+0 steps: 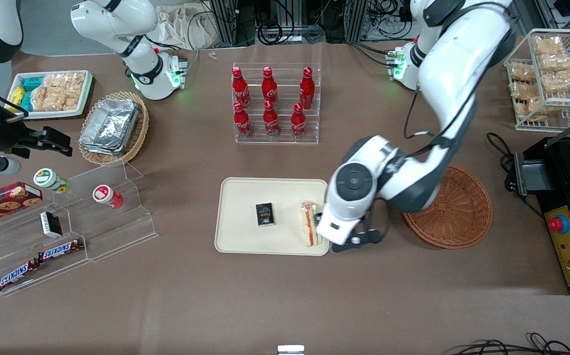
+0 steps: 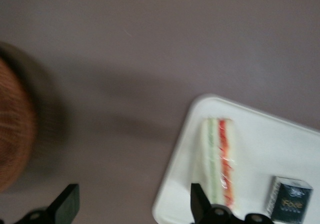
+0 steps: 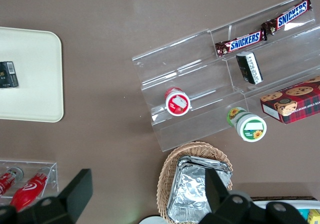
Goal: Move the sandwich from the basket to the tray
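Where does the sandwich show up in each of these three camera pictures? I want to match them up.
Front view: the sandwich lies on the tray, at the edge nearest the basket, partly under the open gripper.
Left wrist view: the sandwich lies on the tray, near its rim.
Right wrist view: not in it.
Shared landmark: the small black box on the tray.

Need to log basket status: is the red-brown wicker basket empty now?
Empty. The basket holds nothing; the sandwich lies on the tray, under the open gripper.

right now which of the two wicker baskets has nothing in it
The reddish-brown round basket beside the end effector; the tan basket holds foil containers.
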{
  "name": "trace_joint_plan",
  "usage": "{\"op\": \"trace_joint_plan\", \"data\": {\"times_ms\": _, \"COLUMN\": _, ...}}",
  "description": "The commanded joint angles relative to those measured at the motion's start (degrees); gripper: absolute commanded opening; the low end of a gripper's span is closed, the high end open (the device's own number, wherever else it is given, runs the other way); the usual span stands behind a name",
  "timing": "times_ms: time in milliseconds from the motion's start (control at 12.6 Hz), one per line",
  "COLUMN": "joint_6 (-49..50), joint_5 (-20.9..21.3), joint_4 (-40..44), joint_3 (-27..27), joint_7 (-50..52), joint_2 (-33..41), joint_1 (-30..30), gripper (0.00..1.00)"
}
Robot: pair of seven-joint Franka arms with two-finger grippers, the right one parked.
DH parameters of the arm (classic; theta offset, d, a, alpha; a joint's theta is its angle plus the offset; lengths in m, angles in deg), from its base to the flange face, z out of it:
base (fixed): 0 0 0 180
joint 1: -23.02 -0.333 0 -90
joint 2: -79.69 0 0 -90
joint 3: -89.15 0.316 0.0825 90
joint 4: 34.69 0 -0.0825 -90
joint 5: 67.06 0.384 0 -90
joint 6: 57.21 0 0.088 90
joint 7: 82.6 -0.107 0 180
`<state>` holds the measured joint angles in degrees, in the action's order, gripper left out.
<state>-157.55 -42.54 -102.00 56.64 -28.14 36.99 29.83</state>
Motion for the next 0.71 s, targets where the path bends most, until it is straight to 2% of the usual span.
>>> {"op": "trace_joint_plan", "data": {"times_ms": 0, "joint_6": 6.5, "joint_5": -7.4, "joint_4": -4.6, "joint_3": -0.5, "joint_7": -11.9, "joint_2": 10.2, "joint_1": -9.8, "gripper": 1.00}}
{"op": "trace_joint_plan", "data": {"times_ms": 159, "joint_6": 7.7, "joint_5": -10.0, "joint_4": -11.0, "joint_3": 2.0, "joint_7": -21.1, "joint_2": 17.8, "joint_1": -13.3, "gripper": 1.00}}
{"op": "trace_joint_plan", "data": {"times_ms": 317, "joint_6": 7.2, "joint_5": -13.1, "joint_4": -16.8, "joint_3": 8.6, "joint_7": -27.7, "joint_2": 24.1, "joint_1": -12.5, "gripper": 1.00}}
{"op": "trace_joint_plan", "data": {"times_ms": 397, "joint_6": 7.2, "joint_5": -16.1, "joint_4": -18.0, "joint_3": 11.6, "joint_7": -33.3, "joint_2": 26.4, "joint_1": -12.4, "gripper": 1.00}}
{"op": "trace_joint_plan", "data": {"times_ms": 476, "joint_6": 7.2, "joint_5": -18.4, "joint_4": -19.4, "joint_3": 15.4, "joint_7": -38.3, "joint_2": 28.3, "joint_1": -11.2, "gripper": 1.00}}
{"op": "trace_joint_plan", "data": {"times_ms": 635, "joint_6": 5.6, "joint_5": -20.4, "joint_4": -24.1, "joint_3": 24.4, "joint_7": -44.9, "joint_2": 32.5, "joint_1": -6.0, "gripper": 1.00}}
